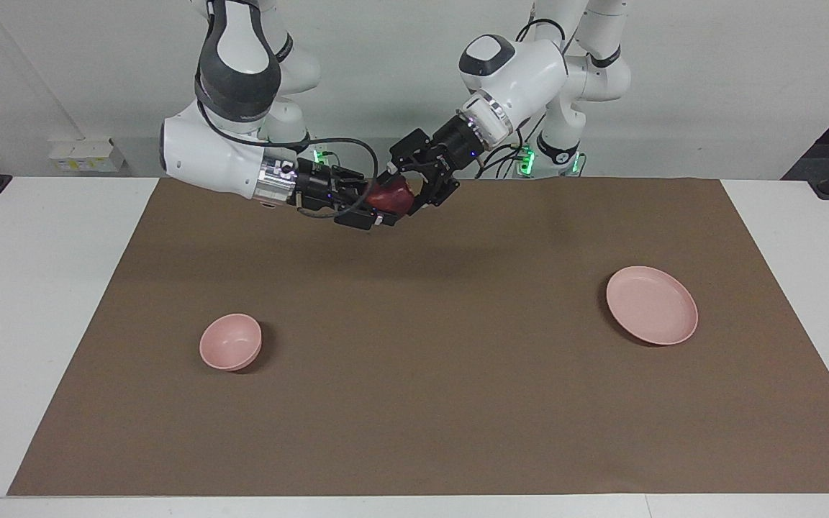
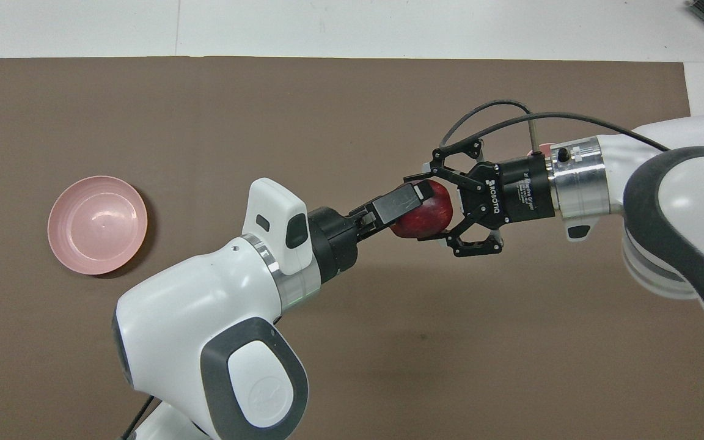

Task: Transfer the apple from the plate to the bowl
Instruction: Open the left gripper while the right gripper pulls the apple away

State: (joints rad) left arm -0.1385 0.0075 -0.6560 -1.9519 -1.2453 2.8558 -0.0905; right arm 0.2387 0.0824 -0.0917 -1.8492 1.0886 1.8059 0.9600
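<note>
Red apple (image 1: 390,195) hangs in mid-air at top centre of the facing view, off the pink plate (image 1: 652,305), which sits bare at lower frame, toward the left arm's end. The right gripper (image 1: 378,205) is pinching the apple, and the left gripper (image 1: 414,180) is right against it, its grip unclear. Pickup is done and the handover looks underway. Carry and drop into the pink bowl (image 1: 230,342), toward the right arm's end, remain.

A brown mat (image 1: 443,403) covers most of the white table (image 1: 33,302), spreading out beneath the grippers. A white socket box (image 1: 87,155) sits by the wall, well apart from them.
</note>
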